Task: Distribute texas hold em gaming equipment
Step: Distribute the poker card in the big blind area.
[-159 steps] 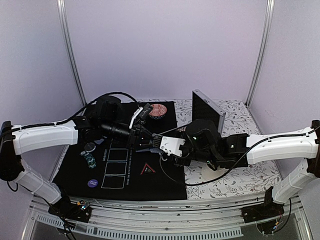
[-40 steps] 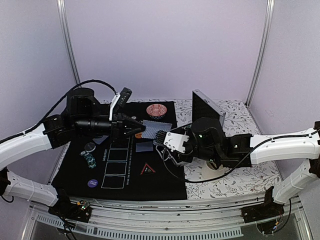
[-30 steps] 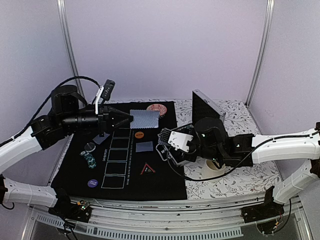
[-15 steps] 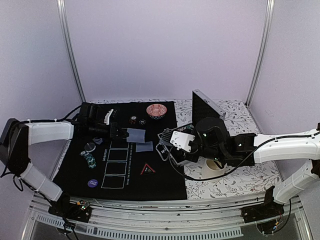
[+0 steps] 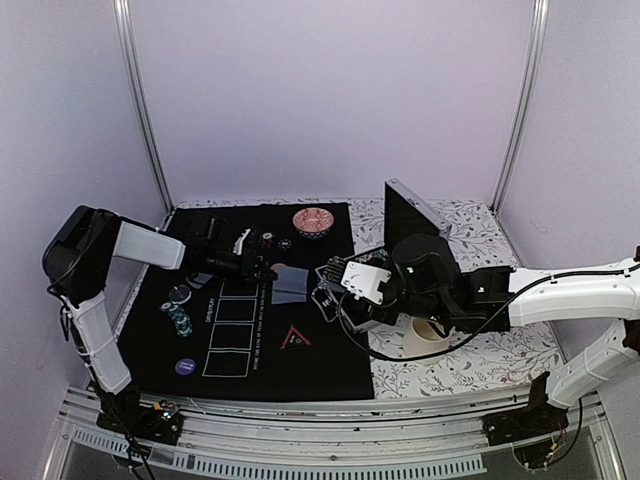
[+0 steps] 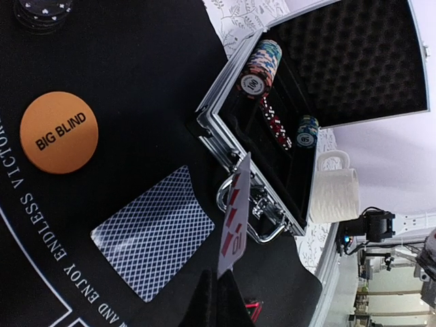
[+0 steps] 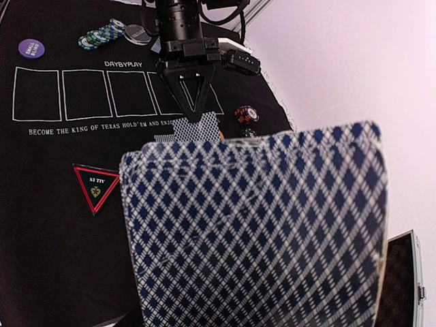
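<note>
**Near edge.** On the black mat (image 5: pixel 330 370), the purple disc (image 5: pixel 185 366) and the red triangle marker (image 5: pixel 296 338) lie flat on either side of the row of printed card boxes. A mixed chip stack (image 5: pixel 180 320) sits left of that row. These items read as already positioned.

**Mid-mat.** The right claw (image 5: pixel 330 283) is pinching the deck of cards (image 7: pixel 252 231), backs toward its wrist camera and raised clear of the mat. Judgement: it acts as the supply hand, presenting the deck so single cards can be drawn off.

**Just beyond.** The left claw (image 7: pixel 193 109) is pressed together on one held card (image 6: pixel 233 218). It grips the card by its lower edge so that it stands almost upright, red pips showing. The claw hangs close above a face-down card (image 6: pixel 153 231) lying on the mat near the orange BIG BLIND disc (image 6: pixel 59 132). Judgement: the upright hold keeps the fingers off the mat until this card is laid beside the other as a pair.

**Far side.** The open case (image 6: pixel 354 61) on the tabletop (image 5: pixel 480 350) holds further chips, and the white cup (image 6: pixel 334 194) stands near it.
</note>
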`<state>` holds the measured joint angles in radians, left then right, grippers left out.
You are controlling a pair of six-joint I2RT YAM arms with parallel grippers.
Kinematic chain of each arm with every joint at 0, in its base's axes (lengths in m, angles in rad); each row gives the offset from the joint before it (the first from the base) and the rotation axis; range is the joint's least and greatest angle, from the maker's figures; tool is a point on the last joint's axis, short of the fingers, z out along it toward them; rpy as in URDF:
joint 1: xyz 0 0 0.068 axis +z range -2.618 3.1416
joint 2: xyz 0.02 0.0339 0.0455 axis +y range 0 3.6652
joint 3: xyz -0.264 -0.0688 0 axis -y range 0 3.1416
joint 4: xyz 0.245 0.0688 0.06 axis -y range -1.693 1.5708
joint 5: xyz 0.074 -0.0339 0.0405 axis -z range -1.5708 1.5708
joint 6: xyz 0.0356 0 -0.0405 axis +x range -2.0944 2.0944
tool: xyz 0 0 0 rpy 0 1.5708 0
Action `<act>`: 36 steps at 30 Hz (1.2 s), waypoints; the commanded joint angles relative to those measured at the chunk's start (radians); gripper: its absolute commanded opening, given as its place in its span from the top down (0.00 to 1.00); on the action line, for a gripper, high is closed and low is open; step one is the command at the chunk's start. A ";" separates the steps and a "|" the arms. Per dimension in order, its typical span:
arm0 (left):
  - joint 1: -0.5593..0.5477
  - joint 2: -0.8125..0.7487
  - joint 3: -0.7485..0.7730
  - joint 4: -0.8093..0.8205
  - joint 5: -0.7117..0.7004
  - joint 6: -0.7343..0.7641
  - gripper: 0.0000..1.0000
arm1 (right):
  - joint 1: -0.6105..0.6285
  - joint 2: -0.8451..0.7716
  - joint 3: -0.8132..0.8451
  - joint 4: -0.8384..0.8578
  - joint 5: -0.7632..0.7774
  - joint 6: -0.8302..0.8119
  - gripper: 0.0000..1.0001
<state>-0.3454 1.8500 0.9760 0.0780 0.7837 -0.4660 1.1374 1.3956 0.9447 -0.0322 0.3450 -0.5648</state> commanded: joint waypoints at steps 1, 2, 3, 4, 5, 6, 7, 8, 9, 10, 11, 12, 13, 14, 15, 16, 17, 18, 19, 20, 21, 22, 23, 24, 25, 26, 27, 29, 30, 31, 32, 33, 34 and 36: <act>0.009 0.057 0.029 0.063 0.034 -0.033 1.00 | -0.004 -0.029 -0.007 0.003 0.000 0.017 0.55; 0.011 0.067 0.030 0.062 0.030 -0.035 1.00 | -0.004 -0.029 -0.006 0.004 0.000 0.016 0.55; 0.012 0.074 0.029 0.062 0.028 -0.036 1.00 | -0.005 -0.028 -0.006 0.004 0.000 0.016 0.55; 0.014 0.080 0.028 0.065 0.026 -0.039 1.00 | -0.004 -0.029 -0.005 0.004 0.000 0.017 0.55; 0.014 0.085 0.026 0.068 0.025 -0.041 1.00 | -0.005 -0.027 -0.004 0.005 -0.001 0.015 0.55; 0.015 0.088 0.025 0.070 0.024 -0.045 1.00 | -0.004 -0.027 -0.004 0.007 -0.001 0.014 0.55; 0.017 0.094 0.024 0.072 0.023 -0.047 1.00 | -0.004 -0.026 -0.004 0.007 -0.003 0.014 0.55; 0.017 0.098 0.023 0.073 0.021 -0.048 1.00 | -0.004 -0.025 -0.004 0.007 -0.003 0.013 0.55; 0.017 0.100 0.023 0.074 0.019 -0.053 1.00 | -0.004 -0.024 -0.002 0.008 -0.003 0.013 0.55; 0.017 0.106 0.023 0.074 0.019 -0.055 1.00 | -0.004 -0.023 -0.002 0.008 -0.003 0.014 0.55; 0.017 0.107 0.023 0.075 0.019 -0.057 1.00 | -0.005 -0.022 -0.002 0.008 -0.004 0.013 0.55; 0.017 0.107 0.023 0.075 0.019 -0.059 1.00 | -0.004 -0.022 -0.002 0.007 -0.004 0.013 0.55; 0.017 0.107 0.023 0.074 0.016 -0.060 1.00 | -0.004 -0.021 -0.002 0.008 -0.004 0.013 0.55; 0.017 0.107 0.022 0.071 0.013 -0.060 1.00 | -0.004 -0.024 -0.001 0.007 -0.005 0.014 0.55; 0.017 0.124 0.023 0.067 0.009 -0.058 1.00 | -0.004 -0.024 -0.002 0.005 -0.005 0.013 0.55; 0.017 0.142 0.023 0.064 0.007 -0.057 1.00 | -0.004 -0.025 -0.001 0.003 -0.005 0.013 0.55; 0.017 0.147 0.023 0.061 0.006 -0.057 1.00 | -0.004 -0.025 -0.002 0.003 -0.005 0.013 0.55; 0.016 0.150 0.024 0.057 0.004 -0.056 1.00 | -0.004 -0.026 -0.002 0.003 -0.005 0.013 0.56; 0.016 0.153 0.024 0.053 0.001 -0.056 1.00 | -0.004 -0.026 -0.001 0.003 -0.005 0.013 0.55; 0.016 0.155 0.024 0.049 -0.003 -0.054 1.00 | -0.004 -0.027 -0.002 0.003 -0.006 0.013 0.55; 0.017 0.154 0.025 0.044 -0.010 -0.051 0.98 | -0.004 -0.027 -0.001 0.001 -0.006 0.014 0.55; 0.016 0.153 0.027 0.039 -0.015 -0.049 0.95 | -0.004 -0.027 0.000 0.001 -0.006 0.012 0.55; 0.018 0.149 0.027 0.033 -0.021 -0.046 0.92 | -0.004 -0.028 0.001 -0.001 -0.006 0.011 0.55; 0.017 0.145 0.029 0.028 -0.027 -0.044 0.88 | -0.005 -0.027 0.001 0.000 -0.006 0.011 0.55; 0.017 0.140 0.029 0.023 -0.032 -0.040 0.86 | -0.004 -0.027 0.003 -0.001 -0.006 0.012 0.55; 0.016 0.135 0.031 0.018 -0.037 -0.037 0.84 | -0.004 -0.027 0.003 -0.001 -0.006 0.012 0.55; 0.017 0.129 0.033 0.009 -0.043 -0.033 0.82 | -0.004 -0.027 0.003 -0.002 -0.007 0.011 0.55; 0.016 0.126 0.036 -0.010 -0.061 -0.024 0.76 | -0.004 -0.027 0.003 -0.003 -0.008 0.012 0.56; 0.017 0.098 0.036 -0.019 -0.071 -0.020 0.73 | -0.004 -0.026 0.005 -0.002 -0.008 0.013 0.56; 0.017 0.083 0.038 -0.035 -0.081 -0.014 0.70 | -0.004 -0.025 0.007 -0.002 -0.009 0.013 0.55; 0.016 0.074 0.038 -0.046 -0.096 -0.009 0.67 | -0.004 -0.025 0.007 -0.002 -0.009 0.013 0.55; 0.016 0.062 0.038 -0.058 -0.109 -0.005 0.65 | -0.004 -0.022 0.009 -0.003 -0.010 0.013 0.55; 0.015 0.047 0.036 -0.067 -0.127 -0.002 0.63 | -0.004 -0.020 0.011 -0.006 -0.011 0.012 0.55; 0.012 0.005 0.030 -0.082 -0.164 -0.002 0.56 | -0.004 -0.017 0.017 -0.010 -0.011 0.011 0.55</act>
<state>-0.3393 1.9511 0.9939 0.0441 0.6964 -0.4908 1.1374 1.3956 0.9447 -0.0456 0.3408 -0.5621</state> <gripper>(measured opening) 0.386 0.449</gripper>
